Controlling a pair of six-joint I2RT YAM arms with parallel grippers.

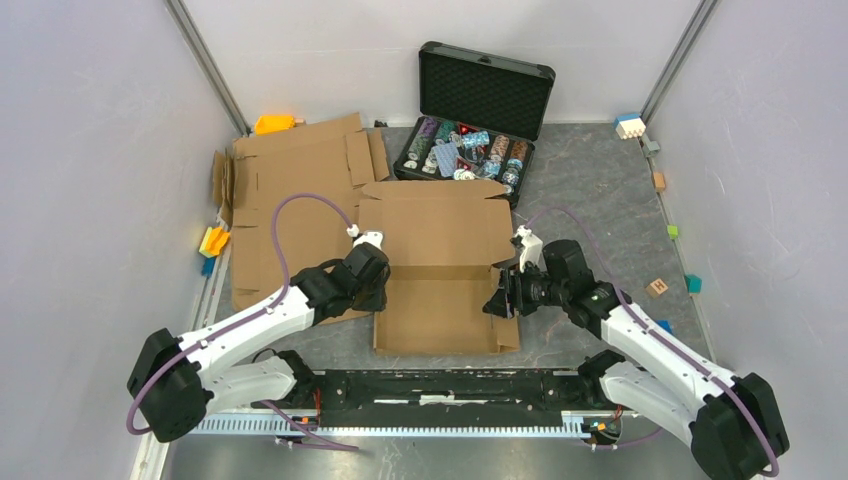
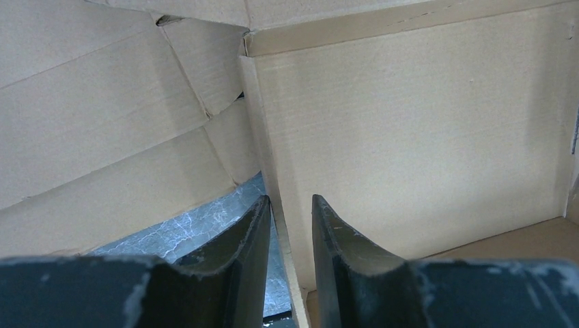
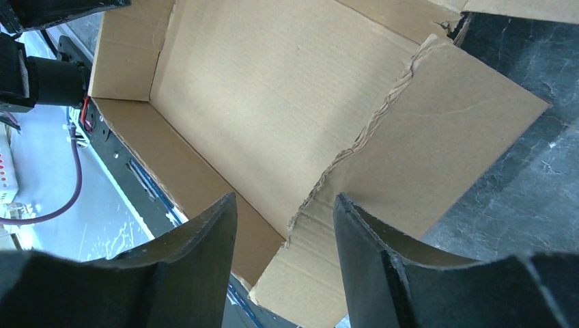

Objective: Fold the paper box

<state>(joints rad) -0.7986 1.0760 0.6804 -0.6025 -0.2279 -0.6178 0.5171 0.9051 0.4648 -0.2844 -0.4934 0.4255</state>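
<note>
Grey marbled table (image 1: 600,190), white walls; left hand (image 2: 289,225) part open around paper box (image 1: 440,260) wall; right hand (image 3: 285,232) apart.

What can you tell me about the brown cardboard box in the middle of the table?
The plain brown corrugated cardboard box lies in the middle of the grey marbled table, between the two arms. It is unprinted and only partly folded: its creased flaps are spread open and some walls stand up. One side flap looks torn and ragged along its crease. The left hand straddles the edge of an upright wall with its fingers either side. The right hand is open at the box's right side flap.
</note>
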